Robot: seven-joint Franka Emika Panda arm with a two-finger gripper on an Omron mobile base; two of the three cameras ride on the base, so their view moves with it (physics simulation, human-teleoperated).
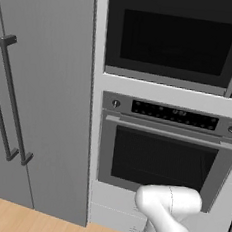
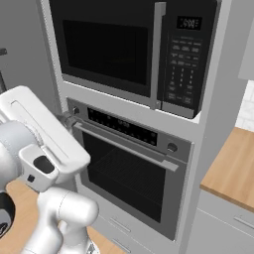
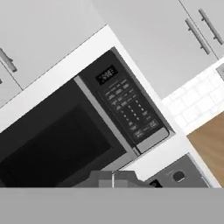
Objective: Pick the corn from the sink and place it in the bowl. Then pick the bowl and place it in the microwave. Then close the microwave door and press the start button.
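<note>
The microwave (image 1: 175, 38) (image 2: 134, 49) (image 3: 78, 135) is built into the wall unit above an oven. Its door (image 2: 104, 47) is shut, and the dark window shows nothing inside. The long steel handle (image 2: 158, 54) (image 3: 105, 116) runs beside the dark button panel (image 2: 183, 59) (image 3: 129, 109), which carries a small lit display. In the hand view my gripper (image 3: 113, 178) is shut and holds nothing. It stands back from the microwave's lower edge and touches nothing. The corn, the sink and the bowl are out of view.
A large oven (image 1: 159, 157) (image 2: 129, 168) with a horizontal bar handle sits under the microwave. Tall steel fridge doors (image 1: 39, 95) stand to the left. A wooden counter (image 2: 233, 168) (image 3: 212, 140) lies to the right, with grey upper cabinets (image 3: 166, 39) above.
</note>
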